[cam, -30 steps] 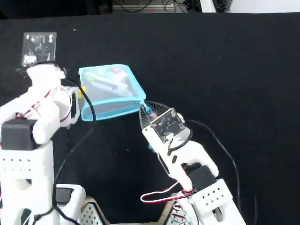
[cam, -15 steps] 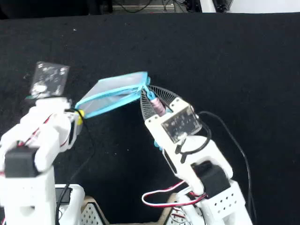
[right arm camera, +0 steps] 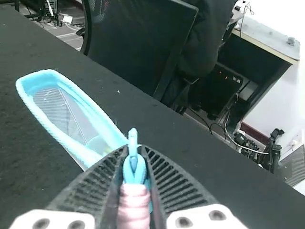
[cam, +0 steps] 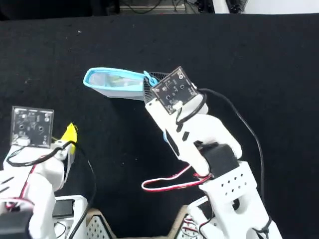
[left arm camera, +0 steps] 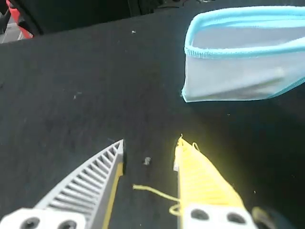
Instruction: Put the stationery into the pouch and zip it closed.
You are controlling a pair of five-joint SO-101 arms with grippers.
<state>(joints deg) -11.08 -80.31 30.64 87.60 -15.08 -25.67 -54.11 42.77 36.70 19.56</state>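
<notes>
Here, right jaws clamp pouch (cam: pixel 117 85) end.

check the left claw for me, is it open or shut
Open. The left claw is spread, with bare table showing in the gap and nothing held; the pouch is apart from it.

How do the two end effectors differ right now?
The left end effector is open and empty; the right end effector is shut on the blue end of the pouch. The left one's fingers are yellow and pale grey; the right one's are black. The left one sits apart from the pouch; the right one touches it. Both have ribbed fingers.
</notes>
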